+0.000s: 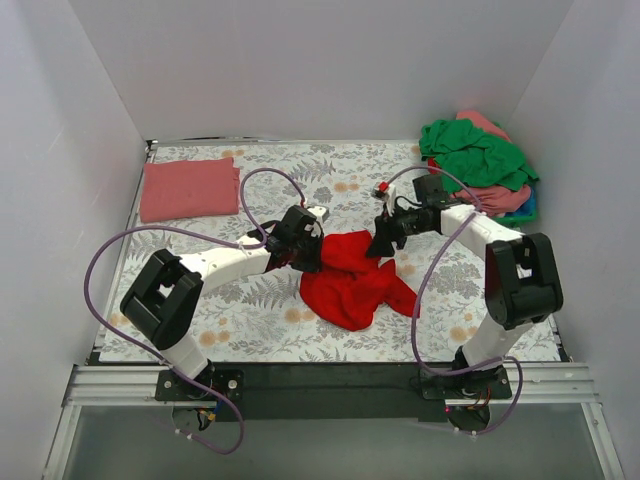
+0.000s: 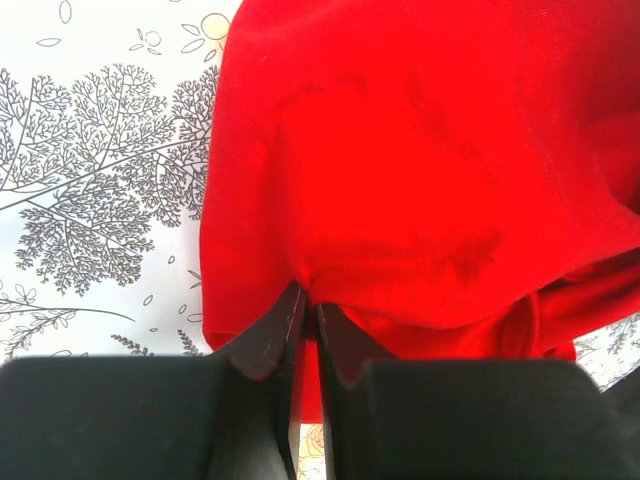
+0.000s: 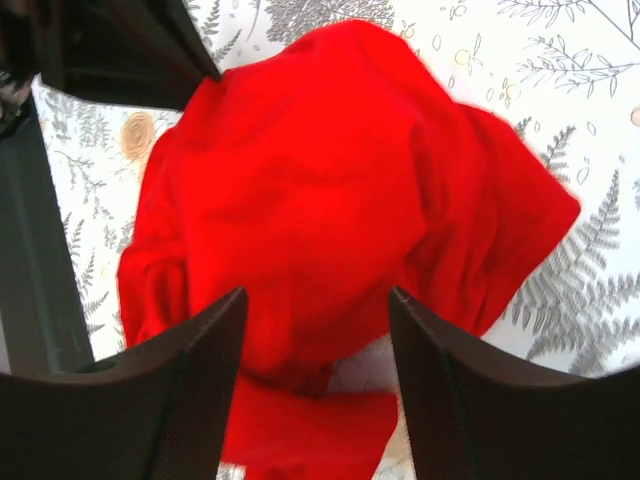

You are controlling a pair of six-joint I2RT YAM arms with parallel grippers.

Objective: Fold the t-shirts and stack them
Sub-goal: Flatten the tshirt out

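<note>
Pinching the red tee [image 1: 352, 280] w/ the L gripper [image 2: 308, 300], the R gripper [image 3: 318, 300] straddling it w/ jaws apart.

In the top view the red tee is lying crumpled at ctr frame on the floral tablecloth [image 1: 250, 320], betw. the two grippers. The L gripper's fingers [image 2: 270, 340] are clenching nearly together on a fold at the tee's left edge, w/ cloth puckering where they meet. The R gripper is hovering at the tee's upper right edge, fingers [image 3: 200, 350] spread wide and a hump of red cloth showing betw. them; can't tell if the tips are touching it. A folded salmon-pink tee [image 1: 188, 188] is lying flat in the upper left of the frame. In the upper right corner a green tee [image 1: 475, 152] is sitting atop a heap, w/ a pink tee [image 1: 500, 195] and a blue tee [image 1: 527, 210] peeking out under it.
</note>
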